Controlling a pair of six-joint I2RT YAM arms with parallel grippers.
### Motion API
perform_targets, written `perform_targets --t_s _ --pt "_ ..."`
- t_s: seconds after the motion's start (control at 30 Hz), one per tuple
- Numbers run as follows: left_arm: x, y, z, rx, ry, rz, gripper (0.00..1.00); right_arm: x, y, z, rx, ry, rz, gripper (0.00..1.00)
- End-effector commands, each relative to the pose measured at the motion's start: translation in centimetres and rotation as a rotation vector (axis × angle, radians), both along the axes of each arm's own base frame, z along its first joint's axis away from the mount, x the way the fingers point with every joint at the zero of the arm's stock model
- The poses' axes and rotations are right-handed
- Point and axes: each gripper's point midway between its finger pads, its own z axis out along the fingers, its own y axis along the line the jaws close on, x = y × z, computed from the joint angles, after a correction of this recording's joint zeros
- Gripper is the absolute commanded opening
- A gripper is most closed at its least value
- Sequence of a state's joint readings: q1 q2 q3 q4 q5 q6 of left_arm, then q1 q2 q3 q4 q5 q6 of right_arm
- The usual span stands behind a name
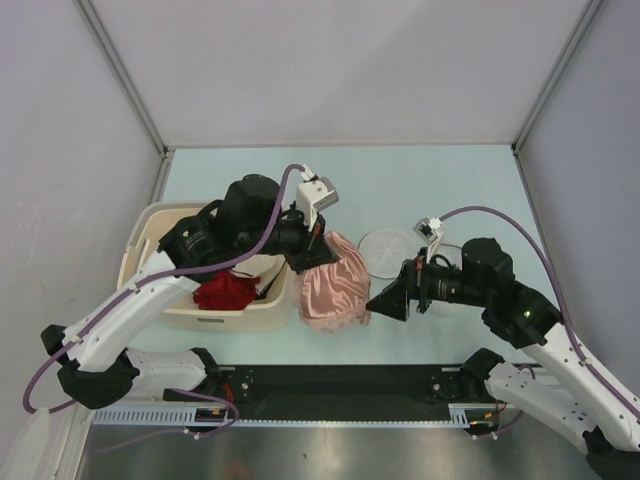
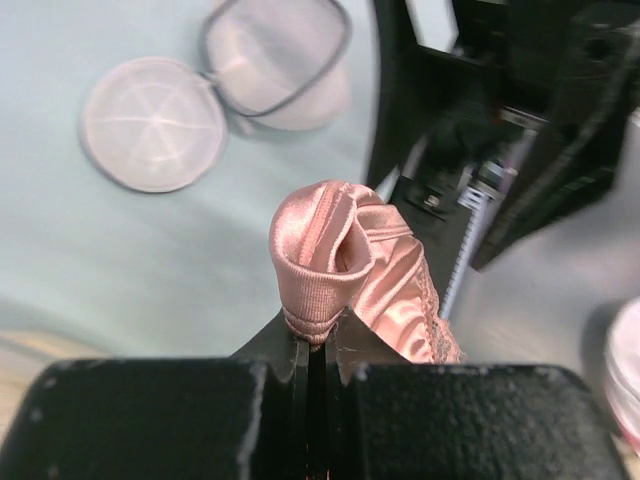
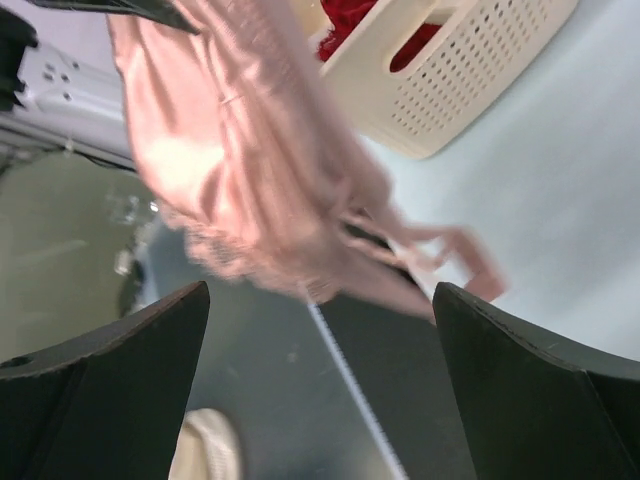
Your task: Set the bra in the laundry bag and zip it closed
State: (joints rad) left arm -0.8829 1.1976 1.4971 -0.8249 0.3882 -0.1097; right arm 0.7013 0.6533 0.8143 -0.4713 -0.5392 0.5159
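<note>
Pink satin bra [image 1: 335, 290] hangs clamped in left gripper [image 2: 318, 335] between basket [image 1: 146, 226] and laundry bag [image 1: 388, 250]; right gripper [image 3: 320, 292] spread apart.

Top camera: fixed high at the near side, looking down on the whole table [image 1: 420, 190]. Left wrist camera: close, sighting along the left gripper [image 2: 318, 335], jaws pinched, bra [image 2: 345, 255] at the tips, laundry bag [image 2: 152, 122] beyond them. Right wrist camera: close, looking out of the right gripper [image 3: 320, 290], jaws spread; same bra ahead, basket [image 3: 470, 70] beyond it.
</note>
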Motion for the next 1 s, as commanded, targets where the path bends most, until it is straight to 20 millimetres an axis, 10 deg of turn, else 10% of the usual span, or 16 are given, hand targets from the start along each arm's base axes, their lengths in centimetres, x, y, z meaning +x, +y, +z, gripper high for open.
perform_targets --t_s 0.0,0.37,0.97 --pt "4.2 0.9 1.5 0.005 -0.084 0.226 0.0 -1.0 -1.0 0.2 -0.045 0.279 -0.087 1.0" --pt "6.9 0.4 4.5 -0.121 -0.203 0.327 0.0 1.9 -0.1 7.5 0.205 0.491 -0.075 1.0" --pt "1.6 -1.6 6.4 -0.274 -0.133 0.049 0.0 3.7 1.2 5.3 0.193 0.455 -0.039 0.99"
